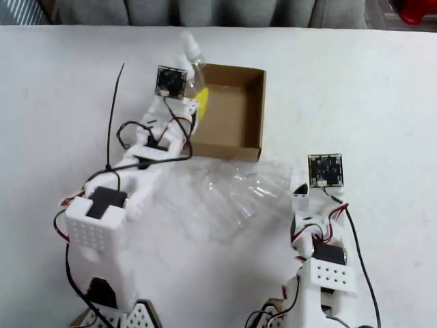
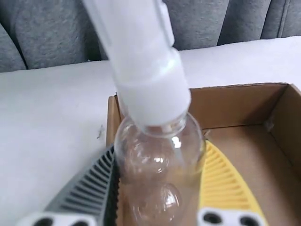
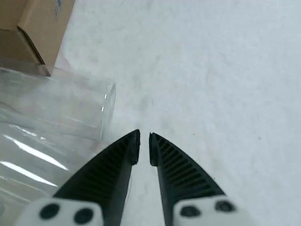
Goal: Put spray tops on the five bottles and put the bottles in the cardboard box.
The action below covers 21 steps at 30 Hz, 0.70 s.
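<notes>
My left gripper (image 2: 157, 188) is shut on a clear bottle (image 2: 157, 165) that carries a white spray top (image 2: 141, 61), held at the near left edge of the open cardboard box (image 2: 244, 141). From above, the bottle (image 1: 194, 65) pokes out past the box (image 1: 229, 113) at its left wall, with the left gripper (image 1: 194, 109) there. Several clear bottles (image 1: 232, 191) lie in a heap on the table in front of the box. My right gripper (image 3: 144, 148) rests slightly open on the white table beside one lying bottle (image 3: 51, 108), holding nothing. In the overhead view the right gripper (image 1: 300, 195) sits at the heap's right end.
The white table (image 1: 355, 89) stretches free to the right of the box and to the far left. Black cables (image 1: 116, 102) loop around the left arm. A grey sofa (image 2: 47, 33) stands behind the table. A red object (image 1: 418, 10) sits at the far right corner.
</notes>
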Available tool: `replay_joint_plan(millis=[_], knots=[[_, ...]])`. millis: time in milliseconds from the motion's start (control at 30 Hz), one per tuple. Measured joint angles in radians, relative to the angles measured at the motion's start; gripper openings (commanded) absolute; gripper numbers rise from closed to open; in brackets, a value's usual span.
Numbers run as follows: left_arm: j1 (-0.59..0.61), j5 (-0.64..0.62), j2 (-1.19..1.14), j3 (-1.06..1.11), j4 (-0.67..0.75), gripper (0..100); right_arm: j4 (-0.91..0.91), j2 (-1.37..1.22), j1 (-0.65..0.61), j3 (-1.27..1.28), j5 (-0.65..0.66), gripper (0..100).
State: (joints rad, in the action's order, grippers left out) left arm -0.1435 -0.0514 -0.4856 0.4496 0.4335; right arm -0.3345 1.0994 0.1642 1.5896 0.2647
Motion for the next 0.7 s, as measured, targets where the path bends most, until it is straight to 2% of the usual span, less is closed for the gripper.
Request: replay_joint_plan(millis=[200, 700], knots=[[0.002, 0.0, 0.0, 0.0, 0.0, 37, 0.0, 0.0, 0.0, 0.0, 0.0, 1.8], [0.02, 0.0, 0.0, 0.0, 0.0, 44, 0.0, 0.0, 0.0, 0.0, 0.015, 1.8]])
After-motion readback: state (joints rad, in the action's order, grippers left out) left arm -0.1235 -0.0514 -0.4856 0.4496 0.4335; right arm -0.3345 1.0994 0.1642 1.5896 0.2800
